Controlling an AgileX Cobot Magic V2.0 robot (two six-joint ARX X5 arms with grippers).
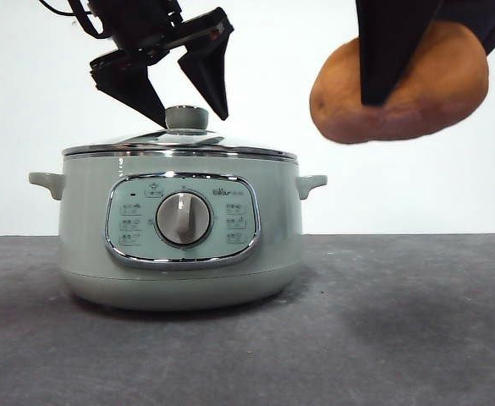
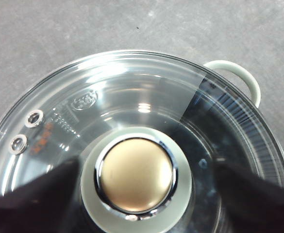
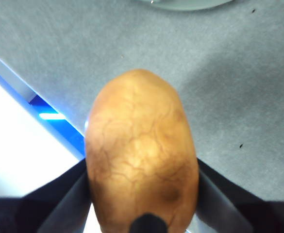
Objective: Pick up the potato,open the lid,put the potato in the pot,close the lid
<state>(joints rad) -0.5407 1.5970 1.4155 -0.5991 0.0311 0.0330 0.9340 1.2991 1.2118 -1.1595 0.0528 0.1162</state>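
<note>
The pale sage-green pot stands on the grey table with its glass lid on it. My left gripper is open, its jaws either side of the lid's knob just above the lid. In the left wrist view the knob lies between my left gripper's jaws, over the lid. My right gripper is shut on the orange-brown potato and holds it high in the air, to the right of the pot. It fills the lower middle of the right wrist view.
The pot's side handles stick out left and right. One handle also shows in the left wrist view. The table's edge and a blue strip show below the held potato.
</note>
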